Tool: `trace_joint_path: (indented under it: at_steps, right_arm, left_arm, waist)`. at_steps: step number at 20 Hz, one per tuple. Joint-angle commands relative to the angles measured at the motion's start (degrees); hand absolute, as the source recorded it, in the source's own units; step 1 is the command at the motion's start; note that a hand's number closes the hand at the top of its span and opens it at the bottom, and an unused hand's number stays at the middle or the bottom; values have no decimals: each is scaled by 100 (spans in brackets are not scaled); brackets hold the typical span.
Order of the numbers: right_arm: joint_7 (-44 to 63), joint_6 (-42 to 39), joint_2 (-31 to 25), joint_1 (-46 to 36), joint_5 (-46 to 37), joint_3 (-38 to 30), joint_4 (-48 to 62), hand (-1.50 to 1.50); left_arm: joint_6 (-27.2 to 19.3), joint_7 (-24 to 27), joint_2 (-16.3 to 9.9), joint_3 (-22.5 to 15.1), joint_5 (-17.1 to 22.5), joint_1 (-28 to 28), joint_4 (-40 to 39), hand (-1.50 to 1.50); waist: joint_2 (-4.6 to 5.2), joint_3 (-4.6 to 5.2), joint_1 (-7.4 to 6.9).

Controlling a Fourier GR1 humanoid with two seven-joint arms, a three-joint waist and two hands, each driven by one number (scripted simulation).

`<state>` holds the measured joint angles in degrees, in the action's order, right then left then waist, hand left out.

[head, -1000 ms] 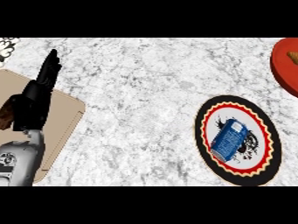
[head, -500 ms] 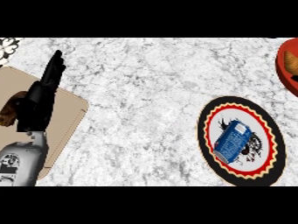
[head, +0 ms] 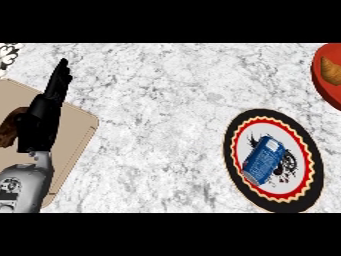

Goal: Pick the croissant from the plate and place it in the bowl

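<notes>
Marbled surface [head: 165,90]. Croissant [head: 334,73] at 2 o'clock, lying inside red bowl [head: 328,89]. Left robot hand [head: 46,112] at 9 o'clock over tan plate [head: 77,131], fingers straight, holding nothing. Placement apparently complete; next: retract.

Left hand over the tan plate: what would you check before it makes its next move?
1. Left hand above the tan plate: ok.
2. Fingers straight, curled round nothing: ok.
3. Brown piece beside the hand, partly hidden; touched or not: cannot tell.
4. Red bowl in view, far right: ok, though a pastry already lies in it.
5. Way across the counter: the can lies lower right, probably off the line: ok.
6. Right hand in view: not ok.
</notes>
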<state>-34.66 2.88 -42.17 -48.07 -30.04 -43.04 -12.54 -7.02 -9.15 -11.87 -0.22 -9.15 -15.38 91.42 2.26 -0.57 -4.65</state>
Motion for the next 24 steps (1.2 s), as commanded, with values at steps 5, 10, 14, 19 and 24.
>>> trace_joint_path:
  at_steps: [5,10,14,19,24]
  right_arm:
    - [-337,-1231,-645,330,465,-435,345,-150]
    - [-853,-2202,-895,826,720,-620,423,-150]
    - [-1185,-2707,-961,1152,637,-505,405,-150]
    - [-1360,-3082,-1082,1402,733,-511,323,-150]
    - [-1599,-2842,-712,1601,741,-422,223,-150]
  left_arm:
    - [-48,94,53,26,-13,184,-26,0]
    - [-69,30,14,110,-18,206,7,0]
    - [110,32,-128,232,124,93,-34,0]
    - [-70,-123,-1,113,-78,140,68,0]
    - [7,38,-17,222,39,176,-49,0]
  waist:
    - [-33,2,124]
    - [-98,10,225]
    - [-81,4,204]
    - [-133,14,265]
    - [-131,17,265]
